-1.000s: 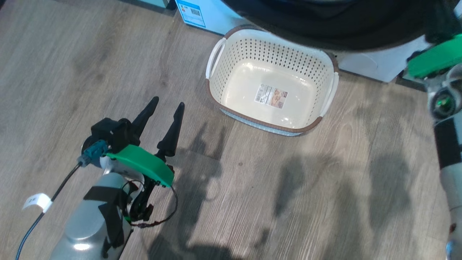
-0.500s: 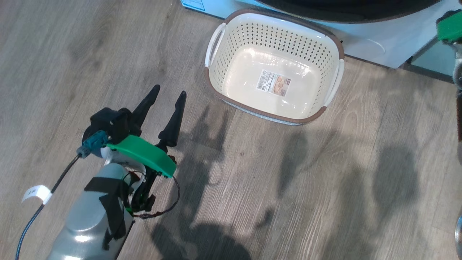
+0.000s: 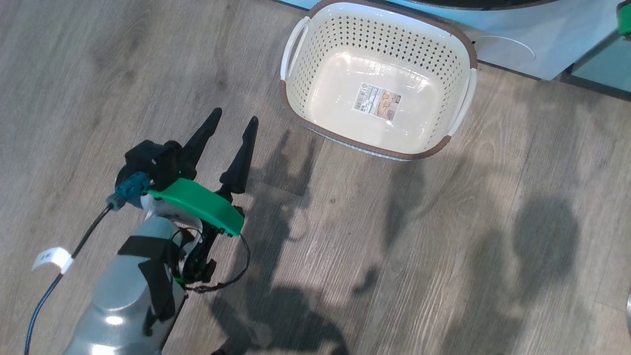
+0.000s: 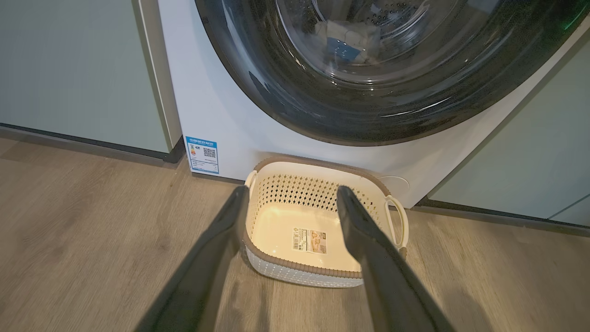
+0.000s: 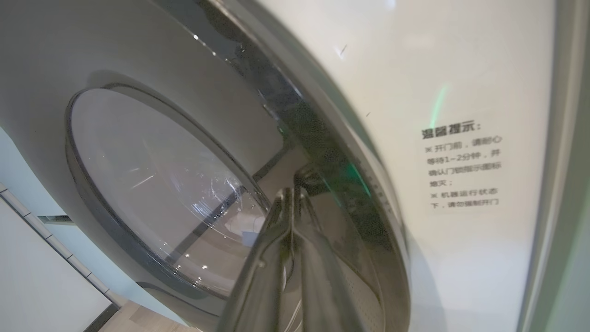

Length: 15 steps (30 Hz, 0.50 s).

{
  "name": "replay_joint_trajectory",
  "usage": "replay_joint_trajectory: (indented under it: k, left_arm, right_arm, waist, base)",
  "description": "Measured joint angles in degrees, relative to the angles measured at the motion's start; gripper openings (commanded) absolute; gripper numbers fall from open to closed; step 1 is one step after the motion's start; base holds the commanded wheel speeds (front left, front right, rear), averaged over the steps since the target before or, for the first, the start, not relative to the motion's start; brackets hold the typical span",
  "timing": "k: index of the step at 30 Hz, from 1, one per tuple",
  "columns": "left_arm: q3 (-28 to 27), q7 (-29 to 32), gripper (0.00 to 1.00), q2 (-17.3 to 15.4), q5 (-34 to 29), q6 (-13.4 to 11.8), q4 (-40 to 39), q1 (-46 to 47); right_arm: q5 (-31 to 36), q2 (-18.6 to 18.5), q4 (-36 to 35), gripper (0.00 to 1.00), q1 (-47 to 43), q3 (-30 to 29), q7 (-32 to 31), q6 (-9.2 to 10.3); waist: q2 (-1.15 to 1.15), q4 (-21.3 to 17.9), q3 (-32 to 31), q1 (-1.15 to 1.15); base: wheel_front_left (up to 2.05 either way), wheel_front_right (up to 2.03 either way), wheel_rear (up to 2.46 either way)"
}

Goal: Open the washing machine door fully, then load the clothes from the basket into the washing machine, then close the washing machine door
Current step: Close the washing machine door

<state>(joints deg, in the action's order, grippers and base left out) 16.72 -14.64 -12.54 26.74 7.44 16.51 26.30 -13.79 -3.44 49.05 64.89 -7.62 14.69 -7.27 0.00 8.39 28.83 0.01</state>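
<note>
Cream perforated basket — brown rim; left hand gaping, empty; right hand pinched together.

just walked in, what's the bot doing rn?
Loading looks done: the basket is empty on the floor, and the clothes show behind the glass of the washing machine door, which looks closed. The right gripper, shut, is up at the door's black rim. The left gripper hangs open beside the basket, holding nothing.

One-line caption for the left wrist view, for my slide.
Open left gripper facing the empty basket below the washing machine door.
</note>
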Motion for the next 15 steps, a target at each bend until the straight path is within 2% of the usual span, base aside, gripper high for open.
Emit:
replay_joint_trajectory:
  k: [9,15]
  left_arm:
    - [-0.12,0.00,1.00,0.12,0.00,0.00,0.26,-0.01]
    - [-0.70,0.00,1.00,0.11,0.01,0.00,1.03,-0.52]
  right_arm:
    - [-1.04,-0.02,0.13,0.00,-0.03,0.99,0.00,-0.03]
    - [-5.69,-0.16,-2.14,0.00,-4.02,8.03,0.01,-0.03]
  waist:
    - [0.00,-0.27,-1.04,0.00]
    - [0.00,-0.76,-4.37,-0.01]
  base:
    - [0.00,0.00,0.00]
    - [0.00,0.00,0.00]
